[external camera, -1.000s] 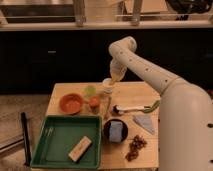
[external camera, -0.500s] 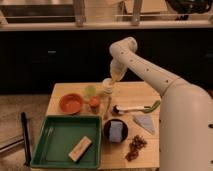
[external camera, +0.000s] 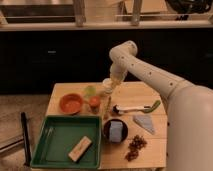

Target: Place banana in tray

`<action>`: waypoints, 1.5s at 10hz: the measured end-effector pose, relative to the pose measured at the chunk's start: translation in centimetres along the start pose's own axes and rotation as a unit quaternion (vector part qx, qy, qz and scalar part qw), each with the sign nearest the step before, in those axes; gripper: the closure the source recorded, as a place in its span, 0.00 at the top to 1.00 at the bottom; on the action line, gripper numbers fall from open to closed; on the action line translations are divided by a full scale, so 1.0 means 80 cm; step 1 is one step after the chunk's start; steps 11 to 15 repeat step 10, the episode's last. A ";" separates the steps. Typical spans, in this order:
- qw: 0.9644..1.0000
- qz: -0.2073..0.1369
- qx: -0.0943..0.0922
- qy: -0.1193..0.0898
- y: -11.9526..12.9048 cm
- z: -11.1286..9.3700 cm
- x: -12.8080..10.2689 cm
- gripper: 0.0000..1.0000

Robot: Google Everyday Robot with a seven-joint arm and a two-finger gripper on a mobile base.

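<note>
The gripper (external camera: 108,90) hangs over the table's far middle, its opening impossible to tell; the banana (external camera: 107,106) lies below, right of the tray (external camera: 64,142).

Setting: indoor test/demo area, lab- or office-type; exact kind can't be told.
Backdrop: dark panels behind, pale ledge w/ upright posts (external camera: 79,14) above.
Floor: speckled, carpet-like (external camera: 22,102).
Table: small wooden table (external camera: 135,92), items laid out as a staged set.
Items: green tray (external camera: 60,152), orange bowl (external camera: 71,103), dark bowl (external camera: 115,131), banana (external camera: 107,106), utensil (external camera: 135,107).
Robot: white arm over table, gripper (external camera: 108,91) near table centre, well above tabletop.
</note>
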 end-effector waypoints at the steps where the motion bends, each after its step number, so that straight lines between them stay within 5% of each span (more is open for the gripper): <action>1: 1.000 -0.019 0.000 -0.002 -0.002 -0.003 -0.019 0.00; 6: 0.993 -0.117 0.012 -0.006 -0.009 -0.032 -0.107 0.00; 10: 0.979 -0.203 0.016 -0.023 -0.008 -0.052 -0.183 0.00; 15: 0.979 -0.203 0.016 -0.023 -0.008 -0.052 -0.183 0.00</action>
